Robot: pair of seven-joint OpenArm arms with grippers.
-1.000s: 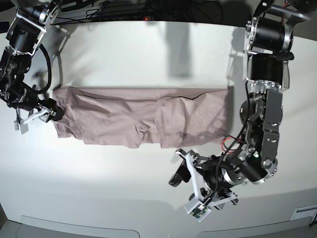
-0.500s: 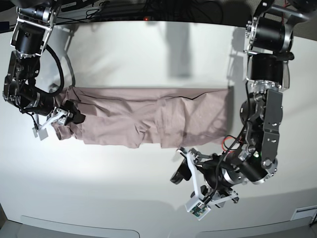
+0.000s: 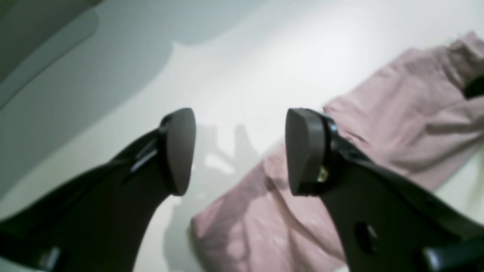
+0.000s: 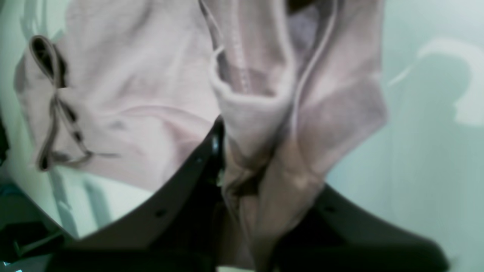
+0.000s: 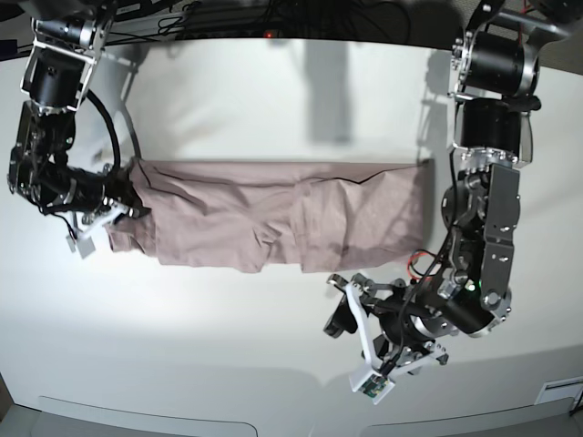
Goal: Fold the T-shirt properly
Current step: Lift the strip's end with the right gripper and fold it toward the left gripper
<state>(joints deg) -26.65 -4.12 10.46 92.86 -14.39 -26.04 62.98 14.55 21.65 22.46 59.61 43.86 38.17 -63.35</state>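
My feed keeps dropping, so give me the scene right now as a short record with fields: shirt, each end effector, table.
shirt: pink T-shirt lying as a long wrinkled band across the white table
right end effector: shut on the shirt's end, cloth bunched between its jaws in the right wrist view
left end effector: open, holding nothing, above the table near the shirt's other end, off the cloth
fold state: not yet a neat fold; the long edges are uneven

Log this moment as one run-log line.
step: grasp shirt end | right pincer: shut on T-shirt edge | left pincer: open, off the cloth, above table | shirt: folded lengthwise band, wrinkled
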